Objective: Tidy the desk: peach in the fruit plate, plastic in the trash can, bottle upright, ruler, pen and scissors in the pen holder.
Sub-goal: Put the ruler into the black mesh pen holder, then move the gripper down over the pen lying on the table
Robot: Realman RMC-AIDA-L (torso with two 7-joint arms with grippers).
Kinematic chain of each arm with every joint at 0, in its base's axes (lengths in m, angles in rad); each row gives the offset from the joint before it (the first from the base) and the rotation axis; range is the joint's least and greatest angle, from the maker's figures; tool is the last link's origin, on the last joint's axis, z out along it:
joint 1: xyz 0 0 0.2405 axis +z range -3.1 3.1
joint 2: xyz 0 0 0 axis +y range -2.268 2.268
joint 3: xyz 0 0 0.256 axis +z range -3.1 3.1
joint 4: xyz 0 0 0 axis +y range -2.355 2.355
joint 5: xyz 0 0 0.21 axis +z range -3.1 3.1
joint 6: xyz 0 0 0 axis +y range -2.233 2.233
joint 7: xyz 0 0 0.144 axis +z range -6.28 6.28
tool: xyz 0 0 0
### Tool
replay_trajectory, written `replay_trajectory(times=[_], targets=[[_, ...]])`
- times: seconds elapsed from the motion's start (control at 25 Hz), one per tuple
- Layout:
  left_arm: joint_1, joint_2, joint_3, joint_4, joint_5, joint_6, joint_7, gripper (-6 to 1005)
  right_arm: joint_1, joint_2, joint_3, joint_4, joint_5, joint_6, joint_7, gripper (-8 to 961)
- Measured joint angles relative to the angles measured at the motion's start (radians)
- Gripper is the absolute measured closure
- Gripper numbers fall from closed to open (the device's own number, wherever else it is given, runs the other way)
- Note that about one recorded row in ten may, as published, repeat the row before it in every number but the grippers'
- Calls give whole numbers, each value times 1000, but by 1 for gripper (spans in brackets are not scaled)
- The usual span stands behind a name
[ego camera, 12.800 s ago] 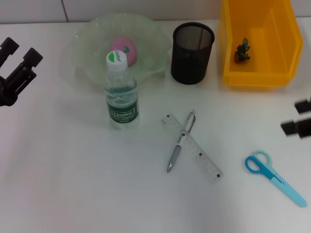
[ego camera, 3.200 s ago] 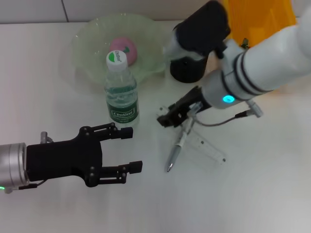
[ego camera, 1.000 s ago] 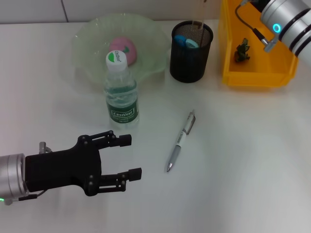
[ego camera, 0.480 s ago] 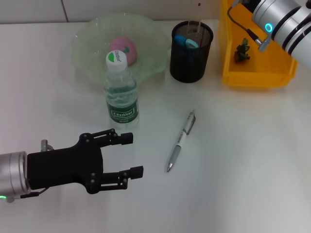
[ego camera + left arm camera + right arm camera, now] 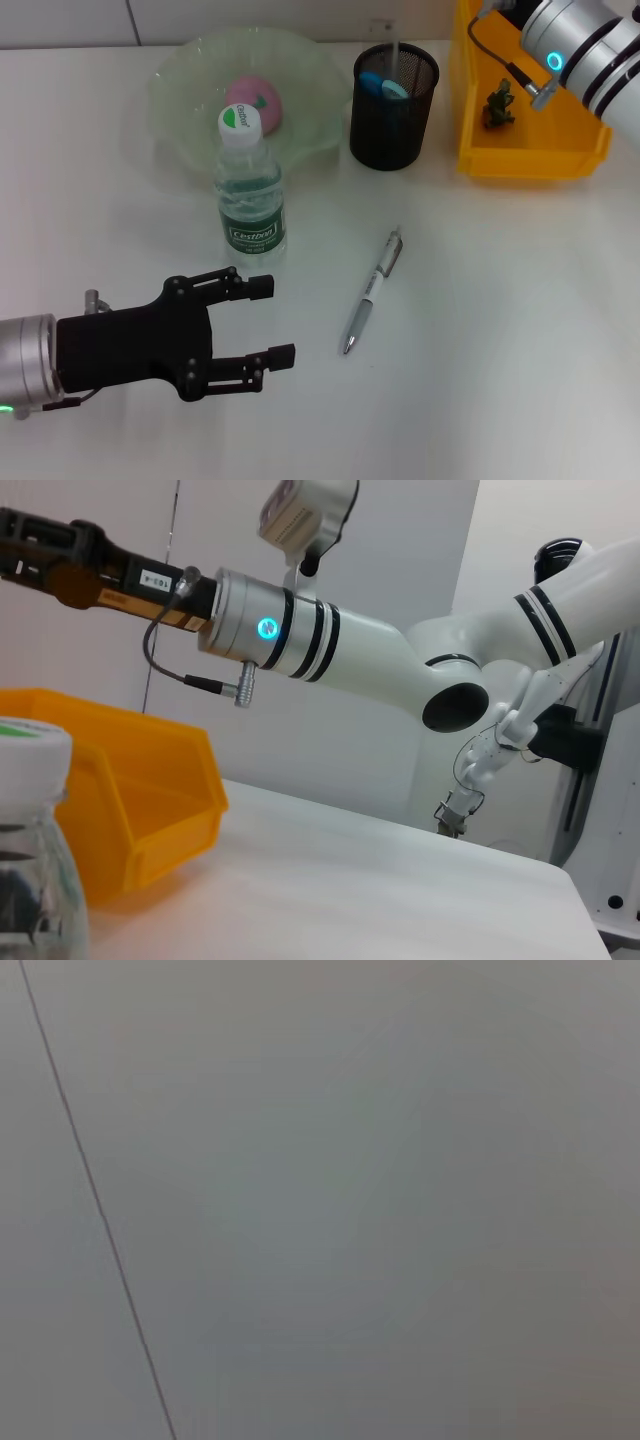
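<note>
White bench (image 5: pixel 520 330) carries a pen (image 5: pixel 372 291) lying loose beside the upright bottle (image 5: pixel 248 190). Left pincer (image 5: pixel 265 322) hovers level, released; right arm (image 5: pixel 585 40) is raised over the yellow bin (image 5: pixel 530 95), its pincer unseen.

White desk (image 5: pixel 520 330), pale seamed wall (image 5: pixel 400 1210)

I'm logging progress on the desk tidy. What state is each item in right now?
peach: in the fruit plate
bottle: upright, capped
pen: lying on the desk
scissors: in the pen holder
ruler: standing in the pen holder
left gripper: jaws open, empty
</note>
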Motion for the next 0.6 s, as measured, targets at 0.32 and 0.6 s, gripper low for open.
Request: replay_trajectory(times=[0.32, 0.6], targets=[[0, 1, -1, -7, -3, 8, 0, 325, -233, -24, -183, -347, -73, -88, 227, 501], [0, 0, -2, -7, -10, 13, -9, 326, -393, -41, -142, -659, -370, -138, 495, 383]])
